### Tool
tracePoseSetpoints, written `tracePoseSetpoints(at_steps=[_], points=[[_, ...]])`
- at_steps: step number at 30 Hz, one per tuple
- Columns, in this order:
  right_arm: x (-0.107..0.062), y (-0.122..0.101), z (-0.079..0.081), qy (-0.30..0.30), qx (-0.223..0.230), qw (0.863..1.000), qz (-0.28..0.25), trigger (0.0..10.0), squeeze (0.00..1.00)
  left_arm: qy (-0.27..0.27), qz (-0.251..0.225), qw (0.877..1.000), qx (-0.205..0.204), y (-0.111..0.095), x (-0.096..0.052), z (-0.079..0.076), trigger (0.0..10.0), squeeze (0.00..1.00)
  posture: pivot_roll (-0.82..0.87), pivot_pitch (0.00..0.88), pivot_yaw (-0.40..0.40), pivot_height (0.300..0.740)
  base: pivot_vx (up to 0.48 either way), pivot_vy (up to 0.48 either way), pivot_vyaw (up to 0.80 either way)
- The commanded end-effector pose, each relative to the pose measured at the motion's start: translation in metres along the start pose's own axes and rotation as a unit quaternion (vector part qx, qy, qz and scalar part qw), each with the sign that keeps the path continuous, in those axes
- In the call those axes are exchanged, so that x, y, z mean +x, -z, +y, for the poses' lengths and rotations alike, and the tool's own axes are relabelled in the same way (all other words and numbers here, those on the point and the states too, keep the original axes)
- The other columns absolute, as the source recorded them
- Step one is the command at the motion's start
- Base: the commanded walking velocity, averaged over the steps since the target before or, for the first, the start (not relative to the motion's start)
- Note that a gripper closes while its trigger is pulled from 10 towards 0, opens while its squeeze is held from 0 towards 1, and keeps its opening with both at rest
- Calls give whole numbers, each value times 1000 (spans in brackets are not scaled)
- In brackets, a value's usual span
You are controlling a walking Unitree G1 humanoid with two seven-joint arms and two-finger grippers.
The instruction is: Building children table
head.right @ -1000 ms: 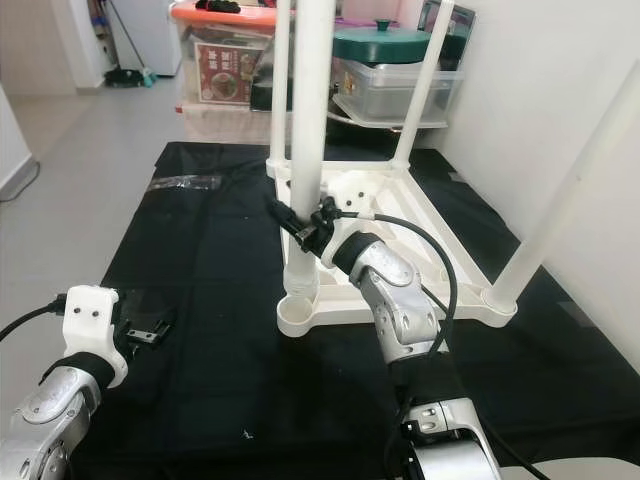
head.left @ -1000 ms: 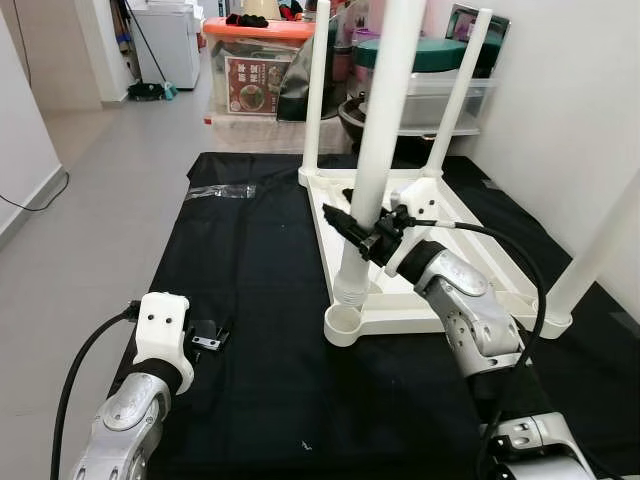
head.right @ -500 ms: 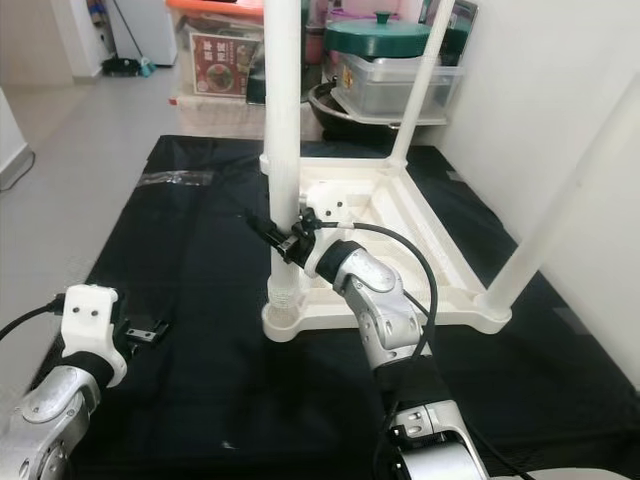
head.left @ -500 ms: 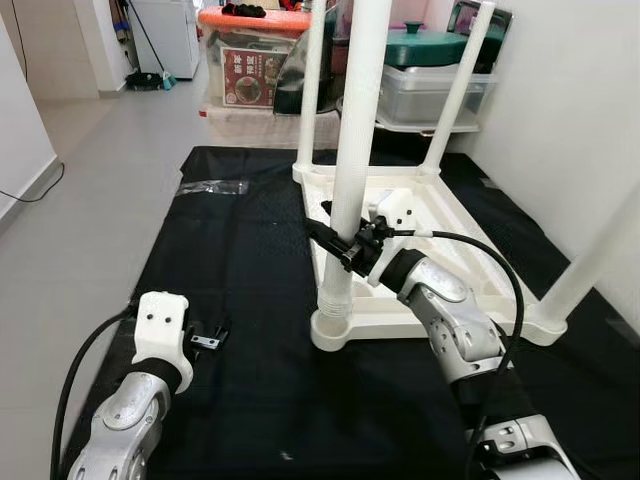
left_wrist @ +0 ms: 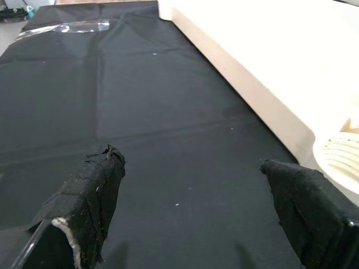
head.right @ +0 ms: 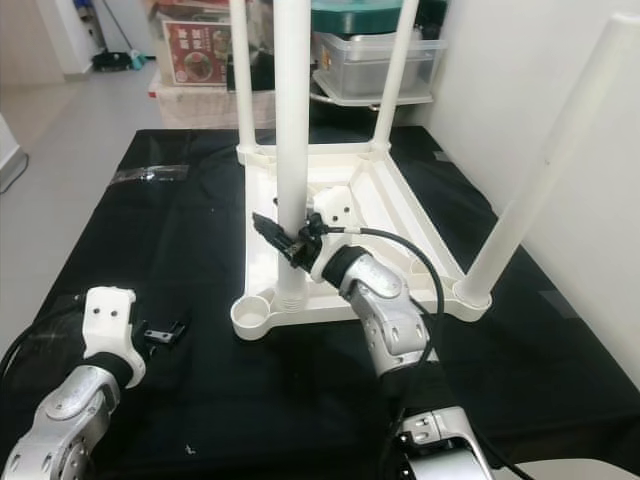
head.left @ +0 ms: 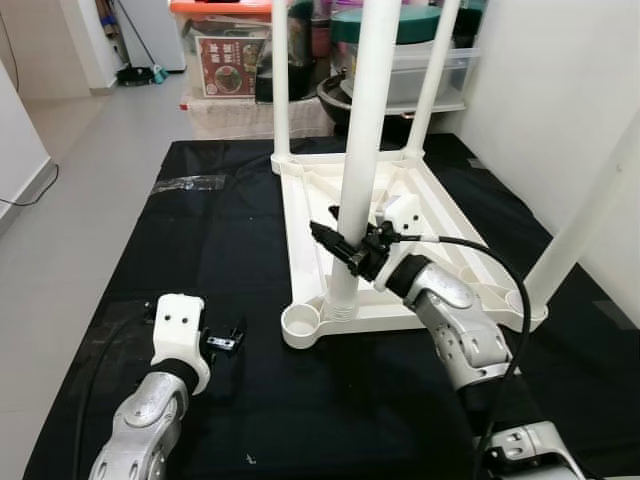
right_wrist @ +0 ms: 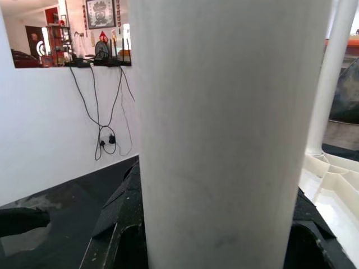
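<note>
The right claw [head.left: 345, 250] is clamped around the near-left leg [head.left: 362, 130], low on its shaft, just above the threaded end. That end stands beside the corner socket [head.left: 299, 321], not in it, resting against the frame of the upturned table [head.left: 440, 210]. The table lies on a black cloth over a work table, with its other three legs already upright.

The main risk, as I judge it, is misalignment. If the leg goes down tilted or off-centre, the thread could cross or the end could skid off the socket rim and shove the light frame across the cloth. The grip is low on a tall leg, so the top may sway and lever the end out of line. The right arm's cable [head.left: 470, 250] loops close over the frame and could catch on it.

The left claw [left_wrist: 190, 218] hovers wide open and empty over the cloth, near left.

At the far end, stacked lidded plastic bins [head.left: 410, 60] stand beside a dark pot [head.left: 335, 95]; an orange-lidded box [head.left: 225, 45] holds packaged goods, too small to tell.
</note>
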State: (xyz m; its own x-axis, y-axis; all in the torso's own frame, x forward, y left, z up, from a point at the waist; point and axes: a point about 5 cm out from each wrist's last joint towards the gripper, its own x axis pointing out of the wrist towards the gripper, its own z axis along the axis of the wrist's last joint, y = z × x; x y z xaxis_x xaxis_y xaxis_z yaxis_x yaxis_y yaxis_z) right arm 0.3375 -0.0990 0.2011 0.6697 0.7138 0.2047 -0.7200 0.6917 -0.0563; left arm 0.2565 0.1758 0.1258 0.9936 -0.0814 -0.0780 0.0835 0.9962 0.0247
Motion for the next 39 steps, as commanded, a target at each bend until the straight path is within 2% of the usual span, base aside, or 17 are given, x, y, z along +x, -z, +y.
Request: tracePoseSetpoints(at_steps=[1, 9, 12, 16, 25, 33, 36, 39], points=[[0, 0, 3, -2, 1, 1000, -7, 0, 0, -6, 11, 1000, 4, 3, 0, 3, 10000, 0, 121, 0, -34, 740, 0, 0, 0], [1, -2, 5, 2, 10, 1000, -17, 0, 0, 1, 14, 1000, -4, 3, 0, 1, 10000, 0, 122, 0, -32, 740, 0, 360, 0], [3, -9, 5, 7, 27, 999, -35, 0, 0, -3, 8, 1000, -5, 2, 0, 1, 10000, 0, 124, 0, -32, 740, 0, 480, 0], [8, -21, 3, 11, 32, 998, -61, 0, 0, 0, 9, 1000, 5, 2, -1, 1, 10000, 0, 126, 0, -31, 740, 0, 0, 0], [9, -22, 7, 6, 30, 997, -65, 0, 0, 2, 14, 1000, 11, 3, -1, 0, 10000, 0, 130, 0, -33, 740, 0, 0, 0], [6, -23, 3, 8, 18, 998, -58, 0, 0, 5, 20, 999, 25, 6, 0, -2, 10000, 0, 121, 0, -31, 740, 0, 0, 0], [-1, -25, -7, 8, -11, 999, -46, 0, 0, 9, 20, 999, 29, 6, 1, -4, 10000, 0, 110, 0, -27, 740, 0, 0, 0], [-4, -26, -12, 7, -21, 999, -40, 0, 0, 10, 21, 999, 30, 6, 2, -5, 10000, 0, 110, 0, -27, 740, 0, 0, 0]])
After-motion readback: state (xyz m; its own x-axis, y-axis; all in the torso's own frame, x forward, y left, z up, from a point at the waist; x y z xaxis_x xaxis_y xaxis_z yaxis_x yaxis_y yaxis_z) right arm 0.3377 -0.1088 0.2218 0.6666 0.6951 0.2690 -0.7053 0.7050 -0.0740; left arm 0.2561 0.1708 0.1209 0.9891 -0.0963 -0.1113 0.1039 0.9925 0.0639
